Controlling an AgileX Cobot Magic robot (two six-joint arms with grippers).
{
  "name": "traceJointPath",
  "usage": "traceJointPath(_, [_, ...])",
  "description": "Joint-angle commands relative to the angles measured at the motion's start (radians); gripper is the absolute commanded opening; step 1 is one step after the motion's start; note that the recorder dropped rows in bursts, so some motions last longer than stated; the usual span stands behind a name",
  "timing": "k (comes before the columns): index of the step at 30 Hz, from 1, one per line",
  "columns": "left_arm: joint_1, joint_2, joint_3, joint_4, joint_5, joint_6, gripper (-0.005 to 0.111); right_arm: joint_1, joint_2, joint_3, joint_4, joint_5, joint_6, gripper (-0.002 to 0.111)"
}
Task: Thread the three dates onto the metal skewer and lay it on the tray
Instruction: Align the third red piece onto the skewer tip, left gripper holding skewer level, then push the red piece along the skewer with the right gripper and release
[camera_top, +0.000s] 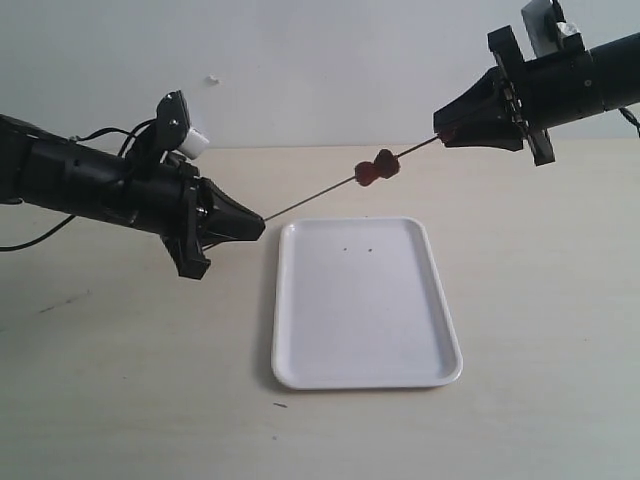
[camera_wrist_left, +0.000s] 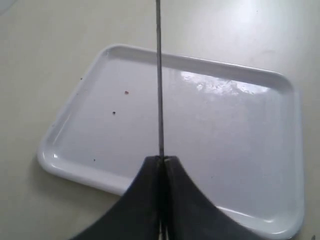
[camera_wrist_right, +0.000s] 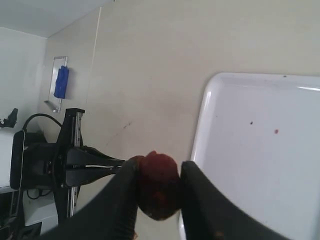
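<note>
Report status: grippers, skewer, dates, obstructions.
Left gripper shut on skewer end. Right gripper shut on third date at the other end. Two dates threaded mid-skewer, not yet on tray. No obstruction seen.

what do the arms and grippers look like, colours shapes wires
The left arm and right arm are matte black, thick tubes. The left gripper and right gripper each taper to a black pointed wedge of two curved fingers. A small white camera block sits on each wrist. Thin black cables loop by the left arm. No markings visible.
</note>
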Motion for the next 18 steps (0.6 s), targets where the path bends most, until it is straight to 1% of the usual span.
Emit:
traceJointPath(1, [-0.005, -0.005, -0.001, -0.037, 0.033, 0.003, 0.000, 0.004, -0.001, 0.014, 0.004, -0.001, -0.004, 0.029])
traceJointPath(8, [-0.007, -0.005, -0.001, -0.039, 0.038, 0.003, 0.000, 0.004, -0.001, 0.014, -0.018, -0.001, -0.006, 0.029])
traceJointPath(18, [-0.039, -0.005, -0.001, -0.039, 0.032, 0.003, 0.000, 0.008, -0.001, 0.014, -0.018, -0.001, -0.006, 0.029])
